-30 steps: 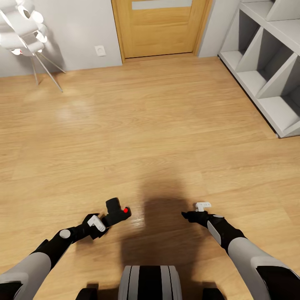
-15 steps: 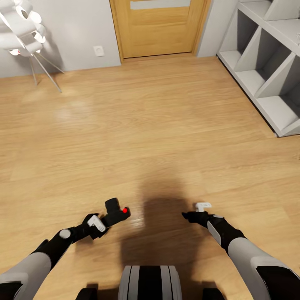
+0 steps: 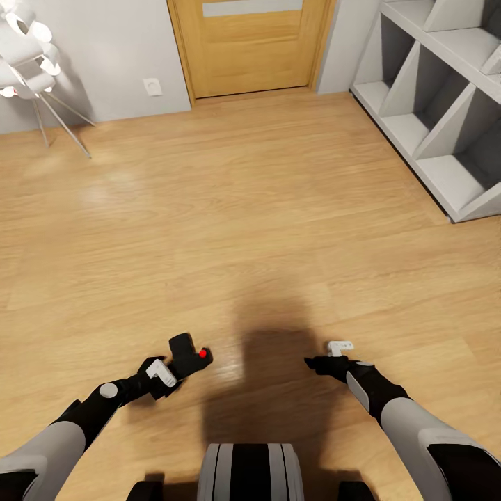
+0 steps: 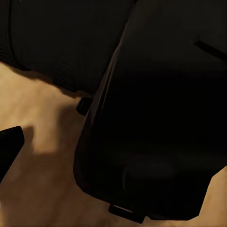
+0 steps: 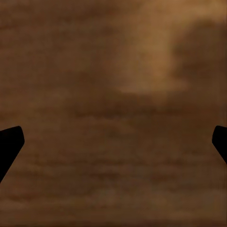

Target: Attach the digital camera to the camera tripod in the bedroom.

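The digital camera [image 3: 189, 354] sits clamped in my left fingers [image 3: 169, 369], low and left of centre in the head view, red dot up, carried over the wood floor [image 3: 250, 209]. In the left wrist view its black body [image 4: 156, 104] crowds right up against the lens, with one fingertip [image 4: 8, 149] dark at the edge, so I read the grip as firm. My right fingers [image 3: 324, 361] hang low and right of centre; the right wrist view shows the two tips [image 5: 9, 144] standing wide apart with bare floor between them.

Outward from there: a wooden door [image 3: 247, 45] at top centre, white cube shelves [image 3: 445, 104] at upper right, a white lamp on thin legs [image 3: 31, 62] at upper left. I cannot place the tripod from here, so my guess is the next move is turning the base to find it, camera staying with the left arm.
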You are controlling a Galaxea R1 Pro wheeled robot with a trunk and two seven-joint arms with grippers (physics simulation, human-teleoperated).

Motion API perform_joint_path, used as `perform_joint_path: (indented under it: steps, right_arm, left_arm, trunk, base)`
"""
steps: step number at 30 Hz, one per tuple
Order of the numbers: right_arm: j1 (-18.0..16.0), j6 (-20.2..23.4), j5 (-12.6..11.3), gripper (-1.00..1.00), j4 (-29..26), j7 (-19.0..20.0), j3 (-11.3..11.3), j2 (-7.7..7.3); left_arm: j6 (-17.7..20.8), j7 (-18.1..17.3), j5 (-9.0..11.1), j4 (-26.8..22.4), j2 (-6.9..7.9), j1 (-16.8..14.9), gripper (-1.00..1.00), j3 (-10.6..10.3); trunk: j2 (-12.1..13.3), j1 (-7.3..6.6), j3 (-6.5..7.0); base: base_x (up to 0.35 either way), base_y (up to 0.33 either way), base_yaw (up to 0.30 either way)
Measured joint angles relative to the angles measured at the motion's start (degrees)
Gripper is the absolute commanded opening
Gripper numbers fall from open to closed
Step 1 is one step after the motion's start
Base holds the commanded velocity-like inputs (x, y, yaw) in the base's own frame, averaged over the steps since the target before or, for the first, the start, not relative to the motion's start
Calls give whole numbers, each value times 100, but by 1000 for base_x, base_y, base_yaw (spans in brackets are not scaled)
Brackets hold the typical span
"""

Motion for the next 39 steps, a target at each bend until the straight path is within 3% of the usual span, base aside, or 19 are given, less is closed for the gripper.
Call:
perform_joint_path:
  steps: [24,25,39]
  right_arm:
    - [0,-4,-13,100,10,-26,8,14]
    - [0,-4,-11,100,10,-24,8,14]
    - [0,-4,-4,100,10,-14,8,14]
  left_arm:
    - [2,-7,1,-8,-11,0,100,0]
    - [2,-7,1,-8,-13,0,-100,-1]
    - [6,-12,61,-40,-9,0,-100,6]
  trunk:
    - [0,0,0]
    - [0,0,0]
    - [0,0,0]
  base:
    - [0,0,-21]
    - [0,0,0]
    - [0,0,0]
